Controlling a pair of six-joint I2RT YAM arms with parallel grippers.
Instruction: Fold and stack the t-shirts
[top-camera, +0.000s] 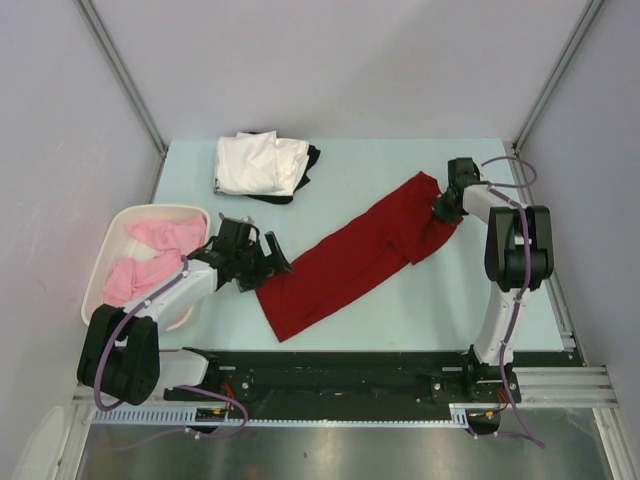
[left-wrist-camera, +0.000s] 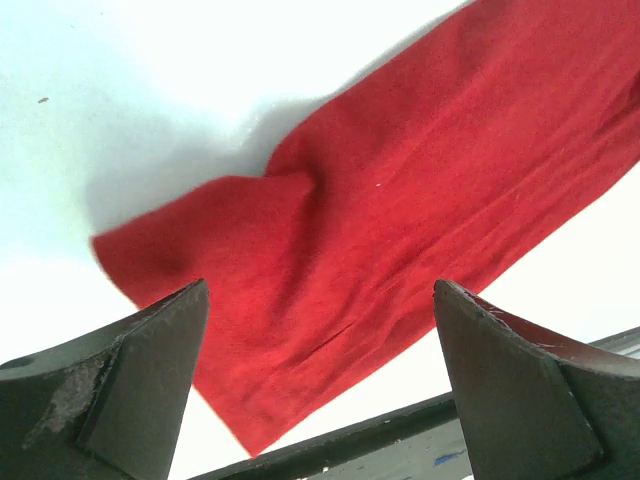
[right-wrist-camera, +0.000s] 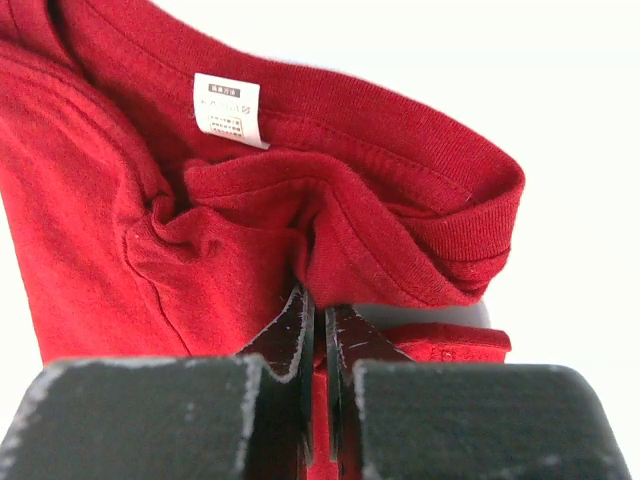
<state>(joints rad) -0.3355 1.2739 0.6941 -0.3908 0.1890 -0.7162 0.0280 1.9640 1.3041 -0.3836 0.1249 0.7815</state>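
Observation:
A dark red t-shirt (top-camera: 350, 255) lies folded into a long strip running diagonally across the table, from near the front left up to the back right. My right gripper (top-camera: 441, 210) is shut on its collar end, with the cloth (right-wrist-camera: 250, 230) bunched up around the fingertips and the white neck label (right-wrist-camera: 228, 110) showing. My left gripper (top-camera: 268, 262) stands open just left of the strip's lower end (left-wrist-camera: 300, 330), with nothing between its fingers. A folded white t-shirt (top-camera: 260, 163) lies on a black one (top-camera: 308, 160) at the back left. Pink t-shirts (top-camera: 150, 255) fill the basket.
A white plastic basket (top-camera: 112, 240) stands at the table's left edge, beside my left arm. The black rail (top-camera: 330, 375) runs along the table's front edge, close to the red strip's lower corner. Grey walls and metal posts close the back and sides.

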